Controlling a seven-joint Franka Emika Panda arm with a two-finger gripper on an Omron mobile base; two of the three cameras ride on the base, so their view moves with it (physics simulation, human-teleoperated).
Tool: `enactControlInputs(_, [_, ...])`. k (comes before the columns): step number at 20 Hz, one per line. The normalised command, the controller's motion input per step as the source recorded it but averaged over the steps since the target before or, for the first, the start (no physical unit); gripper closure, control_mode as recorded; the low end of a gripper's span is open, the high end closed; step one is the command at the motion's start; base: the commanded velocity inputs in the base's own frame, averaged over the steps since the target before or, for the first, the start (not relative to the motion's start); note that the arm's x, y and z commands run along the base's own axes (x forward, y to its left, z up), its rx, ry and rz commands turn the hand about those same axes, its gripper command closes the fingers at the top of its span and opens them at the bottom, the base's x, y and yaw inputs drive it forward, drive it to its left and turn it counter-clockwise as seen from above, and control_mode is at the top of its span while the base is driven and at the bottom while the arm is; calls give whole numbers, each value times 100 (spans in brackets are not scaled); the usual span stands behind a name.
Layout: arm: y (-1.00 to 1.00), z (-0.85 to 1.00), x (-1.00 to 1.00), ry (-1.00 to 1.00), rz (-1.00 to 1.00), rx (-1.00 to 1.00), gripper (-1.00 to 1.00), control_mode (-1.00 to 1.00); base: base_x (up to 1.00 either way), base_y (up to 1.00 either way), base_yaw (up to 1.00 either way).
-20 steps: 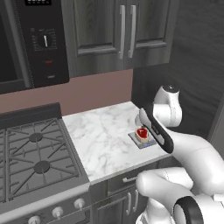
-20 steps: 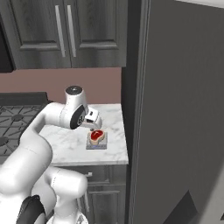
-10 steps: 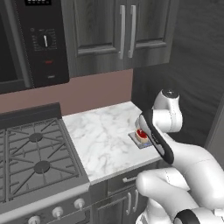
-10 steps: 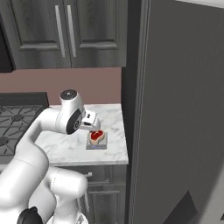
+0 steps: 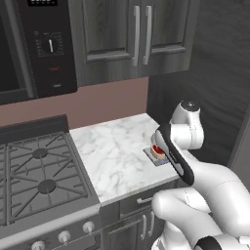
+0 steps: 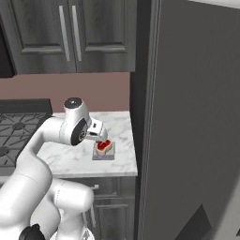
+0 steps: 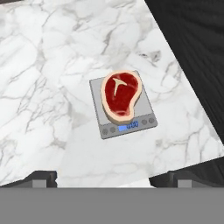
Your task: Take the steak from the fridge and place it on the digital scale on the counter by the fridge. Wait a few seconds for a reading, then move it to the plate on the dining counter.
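Hand view: steak (image 7: 120, 97) on digital scale (image 7: 124, 124), beyond parted jaws.

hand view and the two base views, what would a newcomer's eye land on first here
The red steak with its tan rim stands out most: it lies on the digital scale, which sits on the marble counter near its edge by the fridge. Next comes the white arm, bent over the counter with its gripper hanging above the steak, fingertips apart and touching nothing. To the left in the left base view sits a black gas stove.
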Motion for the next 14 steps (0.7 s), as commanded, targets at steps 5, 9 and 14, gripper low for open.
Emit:
enactControlInputs(5, [0, 0, 0, 0, 0, 0, -100, -100, 0, 0, 0])
enactControlInputs(9, [0, 0, 0, 0, 0, 0, -100, -100, 0, 0, 0])
enactControlInputs(14, [0, 0, 0, 0, 0, 0, -100, -100, 0, 0, 0])
